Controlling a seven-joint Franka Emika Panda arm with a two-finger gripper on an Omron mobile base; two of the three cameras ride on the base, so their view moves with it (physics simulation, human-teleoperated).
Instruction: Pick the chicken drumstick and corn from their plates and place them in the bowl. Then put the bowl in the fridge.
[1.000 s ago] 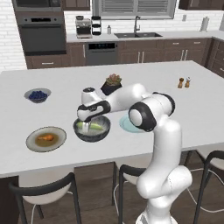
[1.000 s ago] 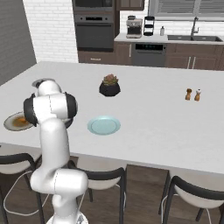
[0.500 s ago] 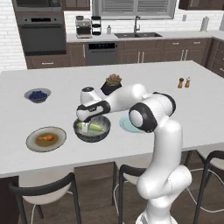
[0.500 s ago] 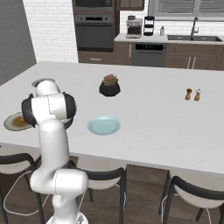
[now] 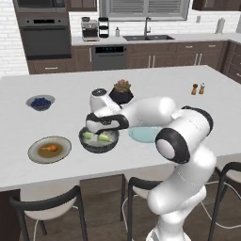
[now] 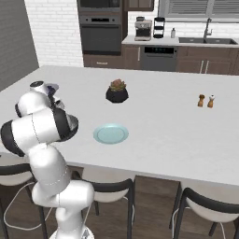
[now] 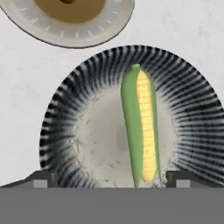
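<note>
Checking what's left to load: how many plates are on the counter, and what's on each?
2. The tan plate near the counter's front left holds the drumstick. The light blue plate, beside the bowl that holds the corn, looks bare, though the arm partly covers it in the left view.

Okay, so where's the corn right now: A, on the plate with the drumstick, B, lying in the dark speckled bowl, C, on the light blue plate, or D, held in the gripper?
B: the corn lies inside the dark speckled bowl, with the open gripper standing on either side of its near end without holding it.
</note>
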